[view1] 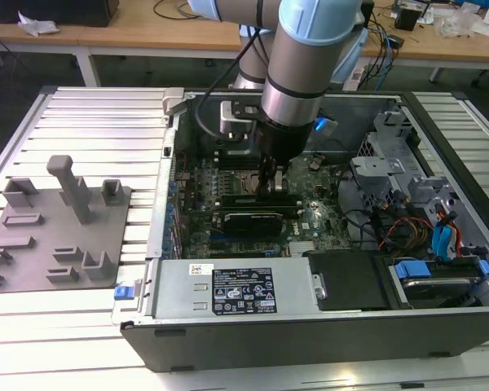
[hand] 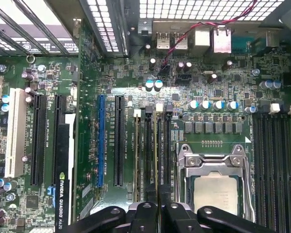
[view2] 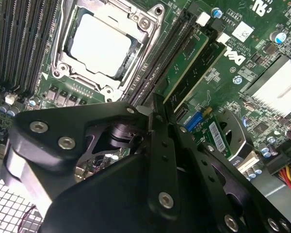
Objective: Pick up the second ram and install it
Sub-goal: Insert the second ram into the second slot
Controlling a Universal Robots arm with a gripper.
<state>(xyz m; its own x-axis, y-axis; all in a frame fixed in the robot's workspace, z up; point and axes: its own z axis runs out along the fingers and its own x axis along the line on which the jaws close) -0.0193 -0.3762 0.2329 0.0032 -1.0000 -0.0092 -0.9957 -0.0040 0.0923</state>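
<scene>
Claw on second ram, over the slots by the CPU socket.
Claw (view2: 157, 114) is reaching down inside the open PC case (view1: 440, 326), fingers clamping the second ram (hand: 158, 155) edge-on; the stick is sitting upright in the black slots just beside the CPU socket (hand: 217, 182). Grey tray (view1: 57, 232) is lying on the worktop, well apart.

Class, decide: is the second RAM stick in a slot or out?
In: the second RAM stick stands in a slot beside the first; the claw sits above it.
</scene>
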